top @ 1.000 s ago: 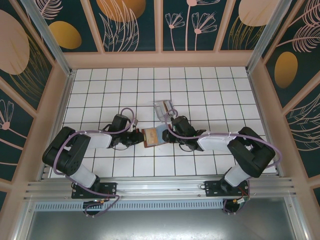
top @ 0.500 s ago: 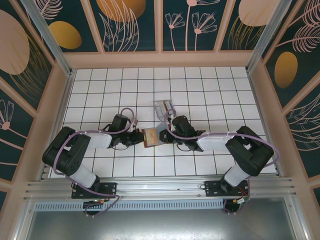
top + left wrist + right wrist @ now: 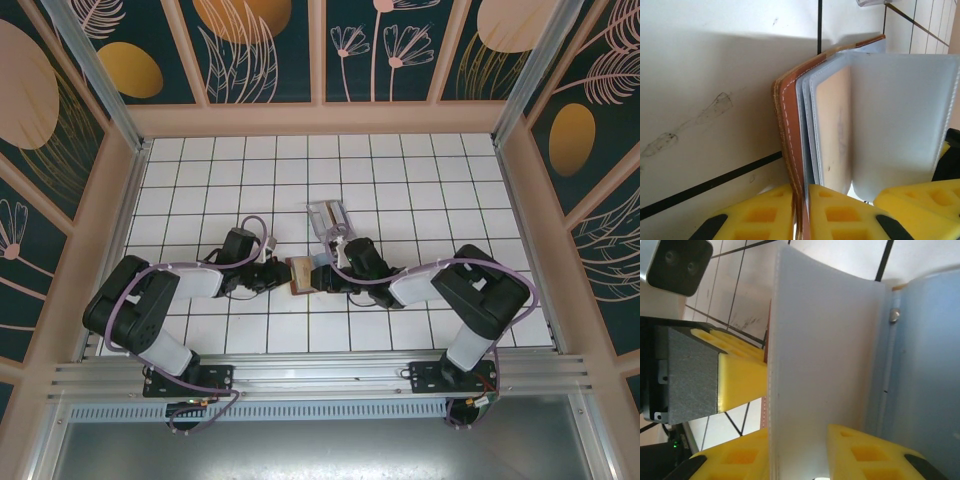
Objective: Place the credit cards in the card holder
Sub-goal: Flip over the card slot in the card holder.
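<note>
Here we see the left gripper [image 3: 800, 216] almost closed on the one card holder [image 3: 788, 125], the right gripper [image 3: 798, 452] part open around its sleeve [image 3: 820, 340]; one clear case [image 3: 328, 215] at one o'clock.

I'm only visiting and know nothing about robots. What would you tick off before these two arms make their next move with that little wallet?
1. Left gripper clamped on the card holder cover: ok.
2. Card holder open, pages fanned apart: ok.
3. Clear sleeve sitting between the right gripper fingers: ok.
4. That sleeve firmly pinched: not yet.
5. That sleeve empty and ready for a card: cannot tell.
6. Cards waiting in the clear case: cannot tell.
</note>
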Motion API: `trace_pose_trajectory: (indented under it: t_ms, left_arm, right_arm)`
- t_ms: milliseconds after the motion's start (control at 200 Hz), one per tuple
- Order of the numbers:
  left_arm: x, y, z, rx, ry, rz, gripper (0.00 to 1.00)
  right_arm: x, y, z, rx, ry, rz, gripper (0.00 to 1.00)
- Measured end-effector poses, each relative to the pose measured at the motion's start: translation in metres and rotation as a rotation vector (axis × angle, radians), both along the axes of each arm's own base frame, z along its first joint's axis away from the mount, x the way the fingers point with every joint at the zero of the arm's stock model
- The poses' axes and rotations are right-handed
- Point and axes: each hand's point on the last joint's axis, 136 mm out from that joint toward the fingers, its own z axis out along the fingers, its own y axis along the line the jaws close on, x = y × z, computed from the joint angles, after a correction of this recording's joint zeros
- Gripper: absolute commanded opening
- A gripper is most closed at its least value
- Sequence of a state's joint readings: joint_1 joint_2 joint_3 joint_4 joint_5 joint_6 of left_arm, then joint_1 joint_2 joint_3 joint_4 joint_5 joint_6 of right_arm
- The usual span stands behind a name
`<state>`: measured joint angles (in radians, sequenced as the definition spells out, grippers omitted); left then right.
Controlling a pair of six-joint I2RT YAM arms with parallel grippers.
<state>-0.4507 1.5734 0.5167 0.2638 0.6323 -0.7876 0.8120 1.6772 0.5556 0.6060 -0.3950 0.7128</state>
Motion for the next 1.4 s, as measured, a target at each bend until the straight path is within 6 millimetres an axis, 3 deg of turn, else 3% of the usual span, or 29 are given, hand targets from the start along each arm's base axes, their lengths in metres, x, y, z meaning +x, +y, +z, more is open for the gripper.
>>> trace_pose_trajectory:
  t_ms: [170,220,285,435,566,691,821,911,1046,1266,1396]
  left_arm:
    - [0.000,0.000,0.001,-0.004,0.002,-0.001,0.18]
    - [0.000,-0.001,0.001,-0.004,0.003,-0.001,0.22]
    - [-0.001,-0.001,0.001,-0.006,0.003,-0.003,0.28]
    - [0.000,-0.001,0.001,-0.003,0.001,-0.001,0.33]
    - [0.000,0.000,0.001,-0.002,-0.002,-0.002,0.39]
    - [0.000,-0.001,0.001,-0.003,-0.001,-0.002,0.43]
    - [0.001,0.000,0.001,0.000,-0.003,0.000,0.45]
    - [0.001,0.000,0.001,-0.001,-0.003,0.002,0.45]
    - [0.001,0.000,0.001,0.001,-0.004,0.005,0.43]
    - [0.002,0.001,0.000,0.006,-0.006,0.009,0.42]
    - [0.003,0.001,0.001,0.006,-0.010,0.010,0.44]
  right_arm:
    - [0.004,0.003,0.010,0.038,0.003,0.026,0.39]
    - [0.008,0.006,0.017,0.052,-0.002,0.038,0.47]
    - [0.012,0.010,0.025,0.070,-0.018,0.051,0.51]
    - [0.020,0.012,0.038,0.095,-0.033,0.070,0.51]
    - [0.042,0.001,0.054,0.082,-0.069,0.026,0.51]
    - [0.068,-0.011,0.067,0.077,-0.104,-0.026,0.41]
    - [0.067,-0.013,0.058,0.074,-0.082,-0.029,0.38]
    - [0.055,-0.010,0.039,0.069,-0.036,-0.011,0.38]
    - [0.037,-0.011,0.019,0.020,0.008,-0.010,0.48]
    - [0.051,-0.043,0.042,-0.043,-0.091,-0.137,0.52]
    - [0.050,-0.061,0.029,-0.092,-0.084,-0.174,0.55]
